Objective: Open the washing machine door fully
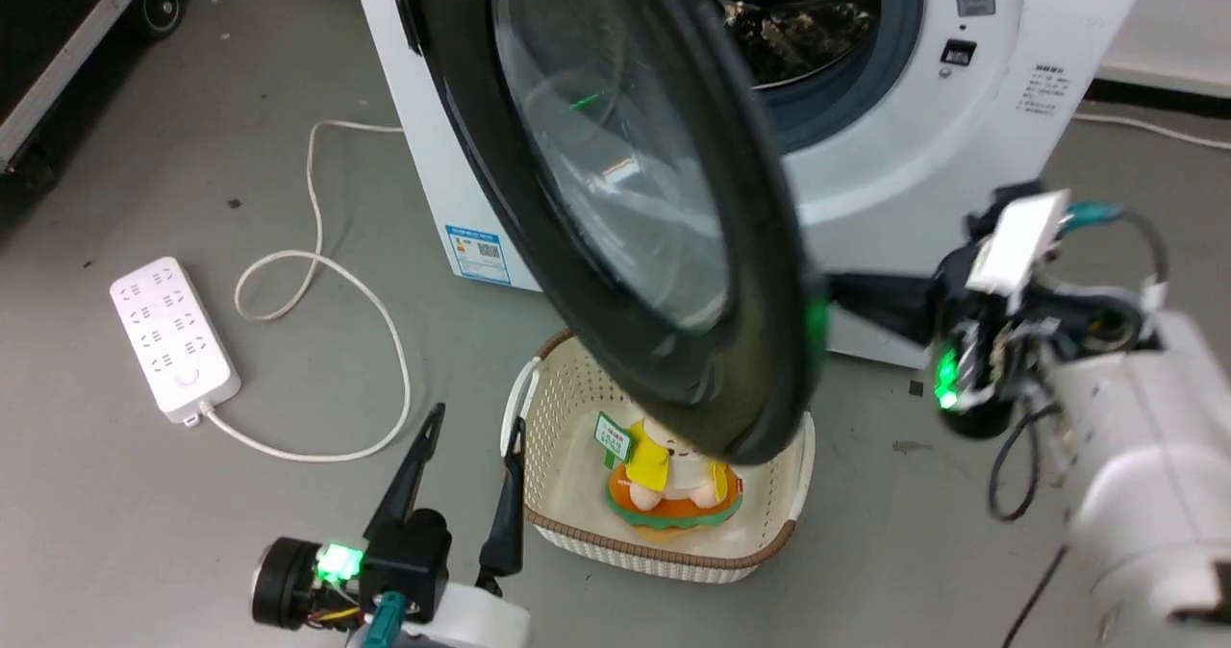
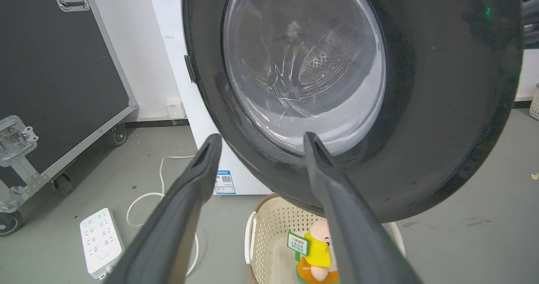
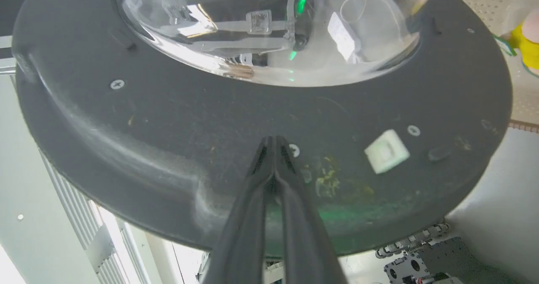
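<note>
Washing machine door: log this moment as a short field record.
door state: washing machine door partly open, drum visible behind
right gripper: shut, tips at the door's inner rim
left gripper: open, empty, low before the door
below door: basket holding a plush toy
floor left: power strip
</note>
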### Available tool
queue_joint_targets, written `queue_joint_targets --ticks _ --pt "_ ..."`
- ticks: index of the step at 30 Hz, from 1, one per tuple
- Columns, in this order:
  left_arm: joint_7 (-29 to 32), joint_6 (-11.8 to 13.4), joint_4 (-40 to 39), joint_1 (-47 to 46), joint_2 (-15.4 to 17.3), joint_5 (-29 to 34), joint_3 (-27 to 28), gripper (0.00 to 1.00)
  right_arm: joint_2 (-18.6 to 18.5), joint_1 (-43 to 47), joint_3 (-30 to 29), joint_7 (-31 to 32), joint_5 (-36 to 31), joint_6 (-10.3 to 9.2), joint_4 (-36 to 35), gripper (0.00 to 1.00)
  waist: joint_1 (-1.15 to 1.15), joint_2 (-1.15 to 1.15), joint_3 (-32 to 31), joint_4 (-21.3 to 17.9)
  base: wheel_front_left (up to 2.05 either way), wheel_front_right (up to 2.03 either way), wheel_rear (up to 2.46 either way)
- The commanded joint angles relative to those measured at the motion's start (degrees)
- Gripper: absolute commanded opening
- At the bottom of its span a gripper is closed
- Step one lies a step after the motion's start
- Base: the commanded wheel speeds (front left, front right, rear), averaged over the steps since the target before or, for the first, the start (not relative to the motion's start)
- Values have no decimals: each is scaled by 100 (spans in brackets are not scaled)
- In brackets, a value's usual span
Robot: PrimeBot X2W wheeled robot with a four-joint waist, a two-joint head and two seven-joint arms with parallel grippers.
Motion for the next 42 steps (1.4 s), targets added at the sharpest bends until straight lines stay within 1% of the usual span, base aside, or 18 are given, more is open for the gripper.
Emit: queue_joint_targets --ticks 1,4,7,11,15,18,21,22,23,24,26,29,31,33,36,37,39,42 --pt "-32 -23 27 75 32 -24 -9 100 45 302 372 27 381 6 -125 0 1 0 -30 7 0 0 0" --pt "-32 -36 41 114 33 -26 -40 100 46 866 1508 -121 1411 6 -625 0 1 0 -66 29 0 0 0" --pt "-32 -48 40 153 33 -40 -57 100 46 1455 2643 -523 2272 6 -1243 0 1 0 -83 52 0 0 0" --pt "-32 -49 23 201 31 -43 -83 100 46 1939 3827 -1254 3007 6 -1877 0 1 0 -65 90 0 0 0" --pt "-32 -33 22 221 32 -59 -66 100 46 2025 4454 -1835 3320 6 -2061 0 1 0 -50 128 0 0 0" --pt "-32 -8 7 231 48 -77 -19 100 46 1944 4601 -2126 3416 6 -1998 0 1 0 -58 121 0 0 0" --pt "-32 22 8 271 80 -101 49 100 -24 1838 4594 -2428 3408 6 -1984 0 1 0 -128 62 0 0 0" --pt "-32 30 13 283 94 -113 75 100 -88 1810 4567 -2590 3369 6 -2020 37 1 0 -163 37 0 0 0" --pt "-32 38 14 295 105 -125 102 100 -166 1795 4538 -2761 3316 6 -2089 100 1 0 -202 9 0 0 0" --pt "-32 47 11 309 116 -137 128 100 -261 1791 4505 -2962 3238 6 -2180 100 1 0 -243 -22 0 0 0" --pt "-32 57 -3 341 142 -163 179 100 -515 1820 4480 -3450 2924 6 -2476 100 1 0 -335 -102 0 0 0" --pt "-32 36 -33 393 186 -244 273 100 -1019 1980 4504 -4509 2035 6 -3113 100 1 0 -470 -255 0 0 0" --pt "-32 -10 -35 434 229 -317 337 100 -1385 2158 4583 -5272 1241 6 -3516 100 1 0 -567 -364 0 0 0" --pt "-32 -37 -27 484 286 -384 428 100 -1663 2403 4600 -5935 533 6 -3827 100 1 0 -659 -494 0 0 0" --pt "-32 -80 -67 572 350 -476 536 100 -2062 2791 4551 -6782 -812 6 -4085 100 1 0 -745 -686 0 0 0" --pt "-32 -99 -89 597 371 -500 563 100 -2135 2940 4450 -7012 -1295 6 -4112 100 1 0 -764 -750 0 0 0" --pt "-32 -133 -108 656 404 -542 596 100 -2141 3274 4095 -7329 -2246 6 -4200 100 1 0 -799 -862 0 0 0" --pt "-32 -155 -129 735 434 -597 637 100 -1808 3915 3266 -7504 -3531 6 -4589 100 1 0 -826 -1006 0 0 0"
